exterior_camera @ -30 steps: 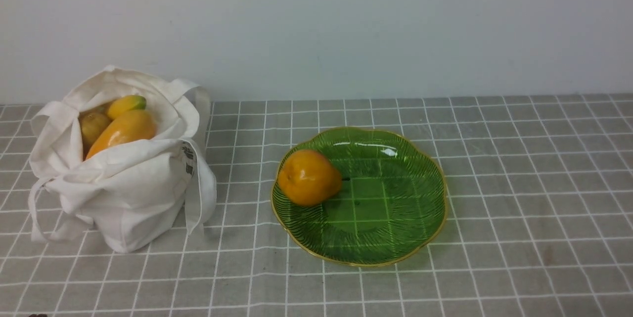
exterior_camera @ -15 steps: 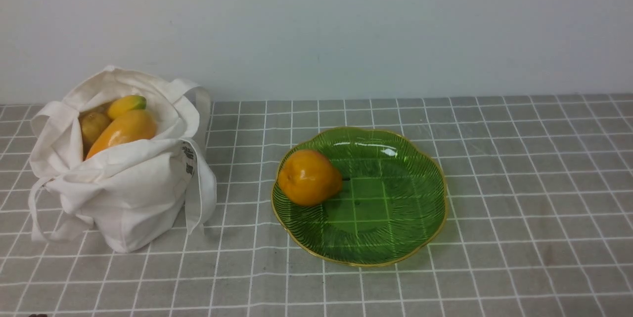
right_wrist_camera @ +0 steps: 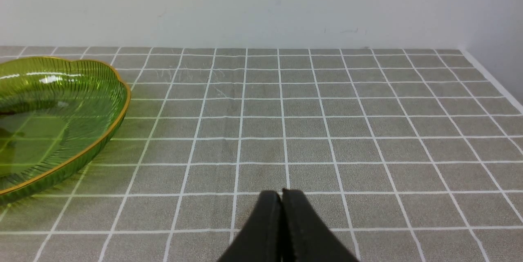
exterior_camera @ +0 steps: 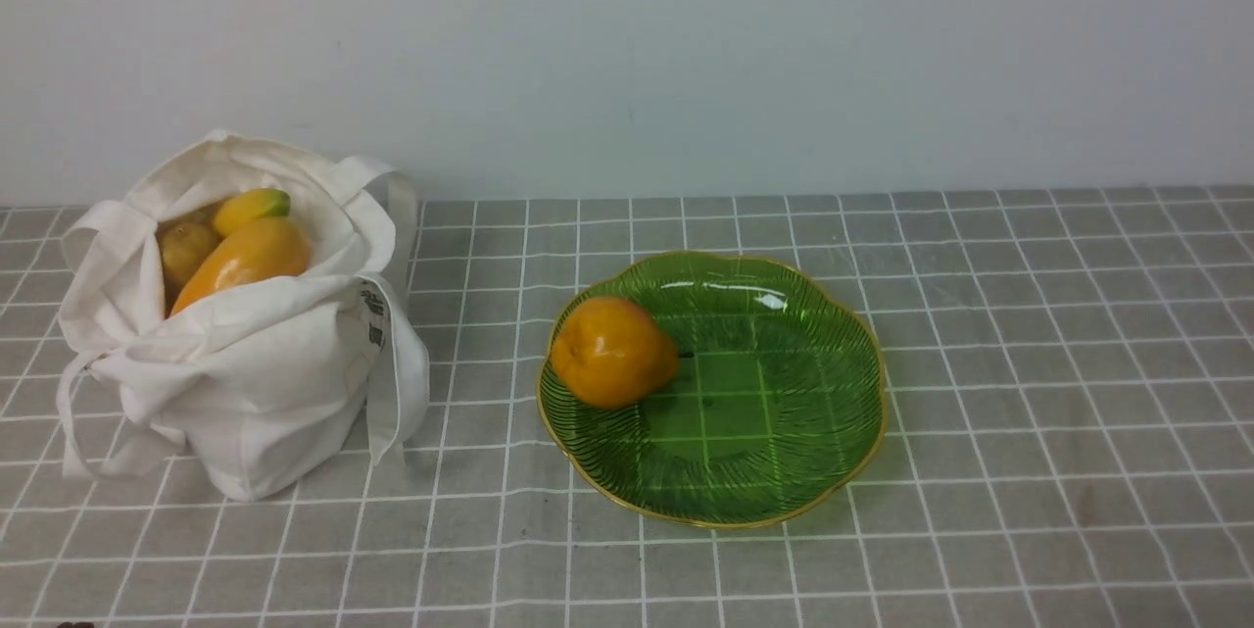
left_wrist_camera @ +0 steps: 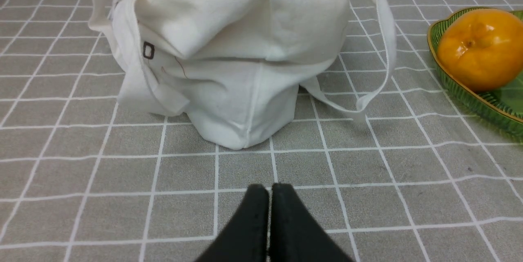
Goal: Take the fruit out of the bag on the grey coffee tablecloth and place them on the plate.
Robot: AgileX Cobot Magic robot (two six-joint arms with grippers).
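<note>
— One glossy orange-yellow pear (exterior_camera: 613,352) lies on the translucent green glass plate with the scalloped gold rim (exterior_camera: 784,471), on the plate's left part, its dark stem pointing toward the plate's middle.

— And the other fruit?

— Three pieces show in the mouth of the soft white cloth tote bag (exterior_camera: 265,383): a long orange mango (exterior_camera: 245,260), a smaller yellow-green mango (exterior_camera: 251,207) behind it, and a brownish round fruit (exterior_camera: 185,250) to their left. The bag stands slumped, well left of the plate, one strap hanging down its right side beside a small black-printed tag.

— What are they on?

— Bag and plate both rest on the grey tablecloth with thin white grid lines (exterior_camera: 1029,393), lightly creased. It runs back to a plain pale wall (exterior_camera: 686,50). The right wrist view shows the cloth's far right edge meeting another wall.

— The grippers?

— Left gripper (left_wrist_camera: 269,190): black fingers pressed together, gripping nothing, low over the cloth just in front of the bag. Right gripper (right_wrist_camera: 281,196): likewise clenched and empty, over bare cloth to the right of the plate.
</note>
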